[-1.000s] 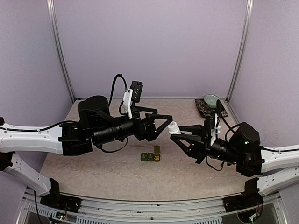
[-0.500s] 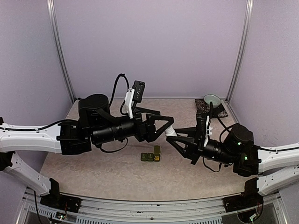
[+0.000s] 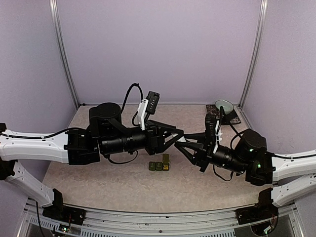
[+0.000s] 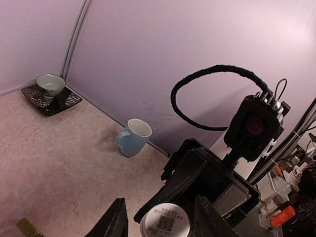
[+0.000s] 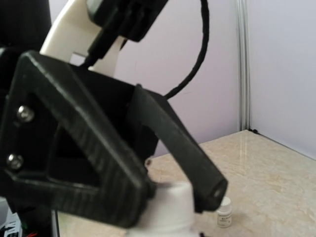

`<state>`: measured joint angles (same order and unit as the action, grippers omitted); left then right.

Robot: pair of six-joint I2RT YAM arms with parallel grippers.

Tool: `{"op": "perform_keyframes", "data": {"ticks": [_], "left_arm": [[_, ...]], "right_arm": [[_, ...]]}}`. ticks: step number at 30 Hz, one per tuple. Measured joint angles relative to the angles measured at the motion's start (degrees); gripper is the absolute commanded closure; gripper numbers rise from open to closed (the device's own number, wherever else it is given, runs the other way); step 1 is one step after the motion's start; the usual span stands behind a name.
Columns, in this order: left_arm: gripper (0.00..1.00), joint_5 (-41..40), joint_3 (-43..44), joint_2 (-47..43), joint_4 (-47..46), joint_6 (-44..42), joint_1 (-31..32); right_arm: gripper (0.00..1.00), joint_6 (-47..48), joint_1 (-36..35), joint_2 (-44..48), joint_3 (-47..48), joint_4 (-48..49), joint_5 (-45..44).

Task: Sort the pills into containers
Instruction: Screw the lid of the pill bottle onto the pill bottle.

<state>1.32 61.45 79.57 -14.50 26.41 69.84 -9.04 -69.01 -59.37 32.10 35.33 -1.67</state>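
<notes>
A white pill bottle hangs in mid-air over the table's middle, its QR-printed cap facing the left wrist camera. My right gripper is shut on the bottle's body, its black fingers reaching under the cap. My left gripper stands open around the cap, with a sliver of gap showing on one side. The containers, a dark green strip with one lid up, lie on the table below the grippers. Yellow pills show in the open compartment.
A green bowl on a dark saucer stands at the back right corner. A pale blue mug sits by the right wall. A small white bottle stands on the table. Purple walls close three sides.
My right arm has carried the bottle left to my left gripper. The left jaws, wide before, have narrowed around the cap.
</notes>
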Motion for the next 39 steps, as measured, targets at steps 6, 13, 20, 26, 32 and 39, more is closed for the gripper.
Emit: {"op": "perform_keyframes", "data": {"ticks": [6, 13, 20, 26, 32, 39], "left_arm": [[0.55, -0.1, 0.0, 0.0, 0.0, 0.0, 0.0], [0.7, -0.3, 0.0, 0.0, 0.0, 0.1, 0.0], [0.79, -0.7, 0.0, 0.0, 0.0, 0.0, 0.0], [0.79, -0.1, 0.0, 0.0, -0.3, -0.7, 0.0], [0.79, 4.7, -0.4, -0.2, -2.9, -4.0, 0.0], [0.81, 12.4, -2.3, -1.0, -5.4, -8.9, 0.0]], "right_arm": [[1.0, 0.0, 0.0, -1.0, 0.4, -0.4, -0.1], [1.0, 0.0, 0.0, -1.4, 0.7, -1.0, -0.1], [1.0, 0.0, -0.1, -1.3, 0.7, -1.0, -0.4], [1.0, -0.1, -0.1, -0.7, 0.7, -1.3, -0.1], [1.0, -1.2, -0.1, 2.0, -0.3, -1.2, 3.7], [1.0, -4.8, 1.0, 3.5, -1.4, -1.0, 11.6]]}}
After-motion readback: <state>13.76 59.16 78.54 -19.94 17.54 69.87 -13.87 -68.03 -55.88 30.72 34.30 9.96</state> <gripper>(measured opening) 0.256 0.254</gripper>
